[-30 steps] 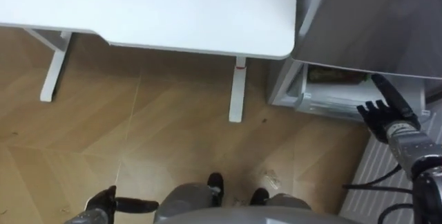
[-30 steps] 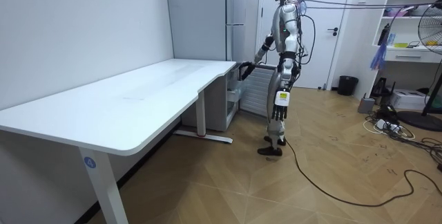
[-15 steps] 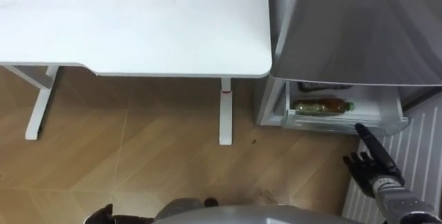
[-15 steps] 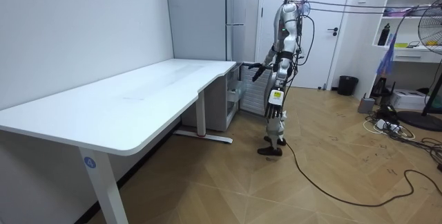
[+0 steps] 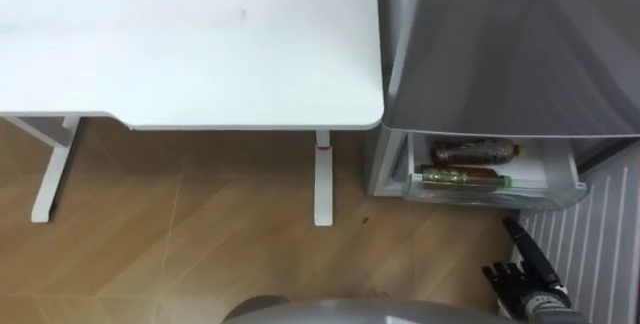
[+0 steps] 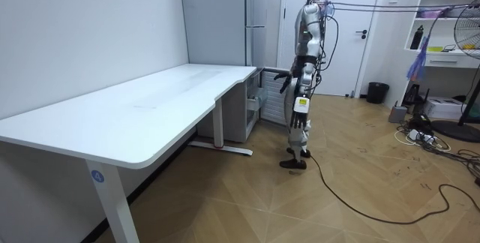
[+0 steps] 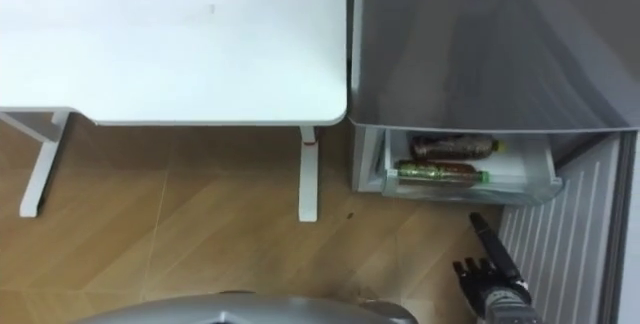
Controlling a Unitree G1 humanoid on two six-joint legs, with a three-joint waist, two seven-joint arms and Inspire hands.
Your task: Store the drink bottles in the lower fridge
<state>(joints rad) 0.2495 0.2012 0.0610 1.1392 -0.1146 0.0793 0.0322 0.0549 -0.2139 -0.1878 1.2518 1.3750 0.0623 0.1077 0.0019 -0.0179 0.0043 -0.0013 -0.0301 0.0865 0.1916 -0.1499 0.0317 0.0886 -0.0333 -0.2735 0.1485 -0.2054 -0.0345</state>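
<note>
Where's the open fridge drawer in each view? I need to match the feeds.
Left eye view: drawer at lower right, under the grey fridge, two bottles inside.
Right eye view: drawer at lower right, a little nearer the middle.
Room view: drawer near the middle, low, just past the desk's far end.
Shared landmark: the white desk, its end beside the drawer.

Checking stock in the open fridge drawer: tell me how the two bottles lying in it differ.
The rear bottle looks darker, reddish brown; the front bottle is lighter, amber-green. The rear bottle ends in a yellowish cap, the front bottle in a green one. Both lie on their sides in the drawer, caps toward the robot's right.
</note>
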